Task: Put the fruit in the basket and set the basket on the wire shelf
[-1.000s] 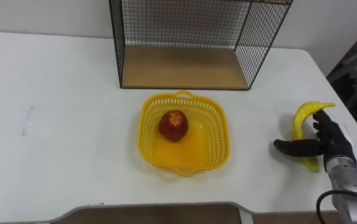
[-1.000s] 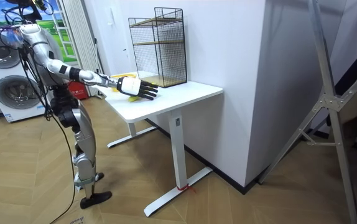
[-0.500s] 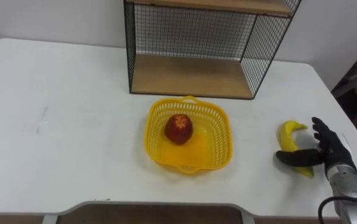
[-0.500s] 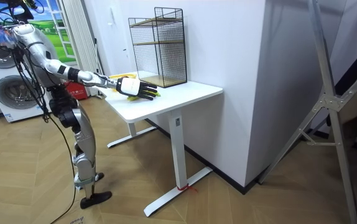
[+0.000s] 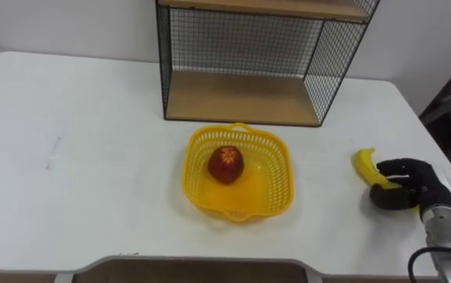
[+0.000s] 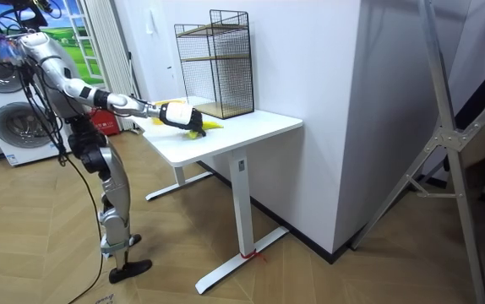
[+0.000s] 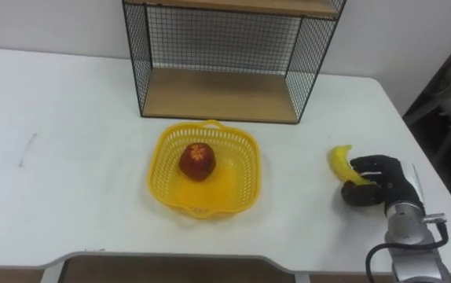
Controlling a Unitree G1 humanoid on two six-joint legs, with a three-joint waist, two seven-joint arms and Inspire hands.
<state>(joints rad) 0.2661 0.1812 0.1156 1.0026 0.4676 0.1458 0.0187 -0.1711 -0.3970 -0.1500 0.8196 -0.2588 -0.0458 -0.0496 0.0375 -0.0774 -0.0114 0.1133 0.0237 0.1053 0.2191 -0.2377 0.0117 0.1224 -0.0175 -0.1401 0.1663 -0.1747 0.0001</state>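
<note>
A yellow plastic basket sits in the middle of the white table, with a red apple inside it. To its right lies a yellow banana on the table. My right hand has its dark fingers curled round the banana's near end. In the room view the same hand rests on the table at the end of my outstretched arm, with the banana poking out past it.
A black wire shelf with wooden boards stands at the back of the table, just behind the basket. The table's right edge runs close to my right hand. In the room view I stand at the table's long front side near washing machines.
My right hand went from spread open beside the banana to curled round its near end. The banana has turned a little under the hand.
</note>
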